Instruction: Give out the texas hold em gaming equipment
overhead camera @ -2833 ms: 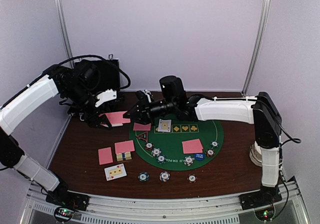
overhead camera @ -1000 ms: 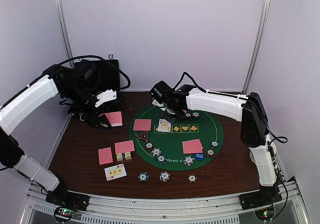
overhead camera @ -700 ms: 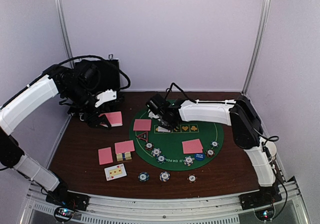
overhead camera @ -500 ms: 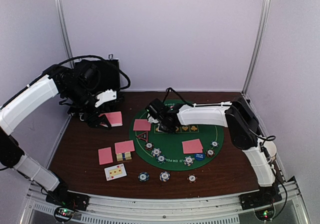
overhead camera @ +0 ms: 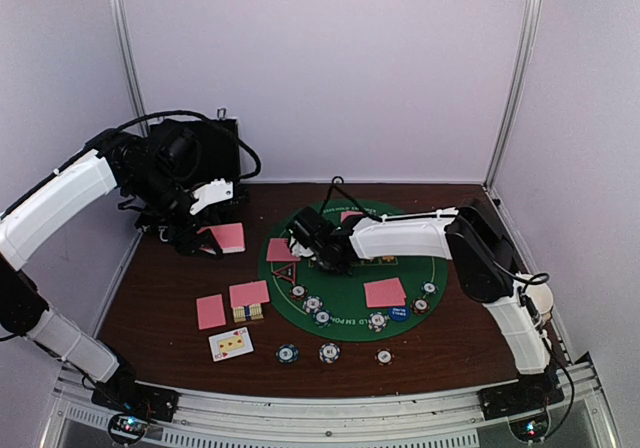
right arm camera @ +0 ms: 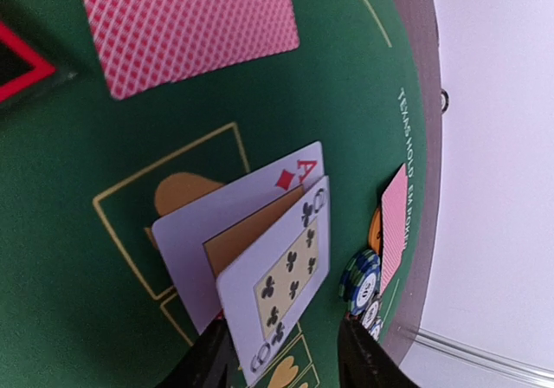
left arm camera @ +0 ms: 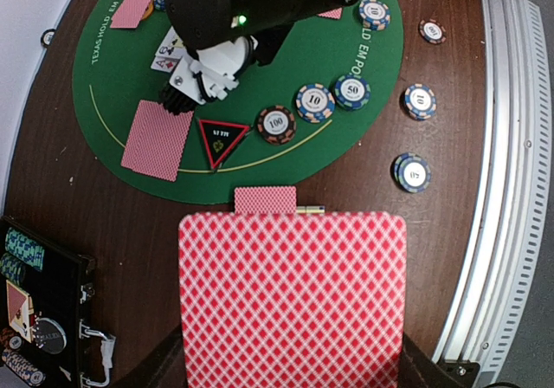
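Note:
My left gripper (overhead camera: 214, 240) is part open around a pink-backed deck (overhead camera: 229, 236) and holds it above the table left of the green mat (overhead camera: 420, 253); the deck (left arm camera: 293, 293) fills the left wrist view and hides the fingers. My right gripper (overhead camera: 306, 237) is open and low over the mat's left part. In the right wrist view its fingers (right arm camera: 209, 358) straddle the near end of a face-up clubs card (right arm camera: 282, 277) lying on an ace of diamonds (right arm camera: 227, 215). A red-black triangle marker (overhead camera: 285, 271) and a face-down pink card (overhead camera: 282, 251) lie just beside it.
More pink cards (overhead camera: 385, 292) (overhead camera: 249, 293) (overhead camera: 211, 311) and a face-up card (overhead camera: 230, 343) lie about. Striped chips (overhead camera: 313, 304) and a blue button (overhead camera: 399, 314) line the mat's near rim; three chips (overhead camera: 329, 351) sit off it. The black case (left arm camera: 43, 319) is at the back left.
My right gripper has left the deck in my left gripper, swung right, then come down over the face-up cards. The left arm and its deck have not moved.

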Controlling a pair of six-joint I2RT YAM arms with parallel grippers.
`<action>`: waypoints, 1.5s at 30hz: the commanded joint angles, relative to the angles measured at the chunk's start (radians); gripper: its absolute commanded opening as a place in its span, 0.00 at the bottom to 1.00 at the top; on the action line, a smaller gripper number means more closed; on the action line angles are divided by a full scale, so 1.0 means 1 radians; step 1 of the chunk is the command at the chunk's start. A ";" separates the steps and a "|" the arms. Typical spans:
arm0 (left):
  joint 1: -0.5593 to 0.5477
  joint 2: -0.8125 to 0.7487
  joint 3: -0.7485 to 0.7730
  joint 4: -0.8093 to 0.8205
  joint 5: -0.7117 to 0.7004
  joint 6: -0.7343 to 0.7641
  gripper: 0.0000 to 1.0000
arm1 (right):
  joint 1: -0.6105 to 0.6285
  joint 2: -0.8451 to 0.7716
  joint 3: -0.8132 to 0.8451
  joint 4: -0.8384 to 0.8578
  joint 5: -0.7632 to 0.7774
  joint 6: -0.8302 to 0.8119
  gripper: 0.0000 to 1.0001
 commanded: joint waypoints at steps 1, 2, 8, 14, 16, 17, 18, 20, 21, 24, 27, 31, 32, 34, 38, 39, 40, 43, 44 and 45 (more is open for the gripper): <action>0.007 -0.032 0.014 0.020 0.014 0.007 0.00 | 0.007 -0.033 -0.045 -0.010 0.015 0.005 0.50; 0.007 -0.033 0.015 0.021 0.015 0.007 0.00 | 0.007 -0.041 -0.049 -0.010 0.016 0.006 0.54; 0.007 -0.042 0.009 0.020 0.016 0.008 0.00 | 0.007 -0.082 -0.053 -0.023 0.056 0.023 0.75; 0.007 -0.047 0.003 0.020 0.012 0.009 0.00 | 0.007 -0.212 -0.033 -0.018 0.112 0.219 0.99; 0.007 -0.048 0.001 0.020 0.012 0.010 0.00 | 0.007 -0.259 -0.009 -0.048 0.134 0.343 0.99; 0.007 -0.047 0.001 0.021 0.012 0.010 0.00 | 0.006 -0.283 0.000 -0.067 0.141 0.413 0.99; 0.007 -0.047 0.000 0.021 0.011 0.009 0.00 | 0.007 -0.312 0.004 -0.083 0.140 0.478 0.99; 0.007 -0.047 -0.001 0.021 0.009 0.010 0.00 | -0.001 -0.369 0.006 -0.113 0.099 0.618 1.00; 0.007 -0.046 -0.001 0.021 0.008 0.009 0.00 | -0.010 -0.399 0.004 -0.134 0.017 0.679 0.99; 0.007 -0.046 -0.001 0.027 0.006 0.010 0.00 | -0.026 -0.493 -0.050 -0.112 -0.189 0.827 1.00; 0.007 -0.045 0.001 0.030 0.008 0.009 0.00 | -0.038 -0.535 -0.073 -0.101 -0.399 0.949 0.99; 0.007 -0.042 0.007 0.030 0.008 0.009 0.00 | -0.050 -0.576 -0.151 0.012 -0.768 1.139 1.00; 0.007 -0.041 0.008 0.030 0.009 0.010 0.00 | -0.055 -0.578 -0.172 0.056 -0.855 1.195 1.00; 0.007 -0.040 0.009 0.030 0.012 0.010 0.00 | -0.061 -0.561 -0.196 0.134 -1.020 1.300 0.99; 0.007 -0.039 0.009 0.031 0.014 0.009 0.00 | -0.059 -0.494 -0.178 0.195 -1.220 1.443 1.00; 0.007 -0.037 0.009 0.031 0.015 0.009 0.00 | -0.056 -0.485 -0.184 0.233 -1.251 1.472 1.00; 0.007 -0.037 0.010 0.031 0.015 0.009 0.00 | -0.052 -0.478 -0.192 0.271 -1.275 1.498 1.00; 0.007 -0.037 0.012 0.031 0.015 0.008 0.00 | -0.039 -0.456 -0.194 0.331 -1.328 1.544 0.99; 0.007 -0.037 0.012 0.031 0.015 0.007 0.00 | -0.034 -0.446 -0.189 0.343 -1.341 1.552 0.99; 0.007 -0.036 0.013 0.031 0.015 0.007 0.00 | -0.029 -0.437 -0.184 0.348 -1.351 1.558 0.99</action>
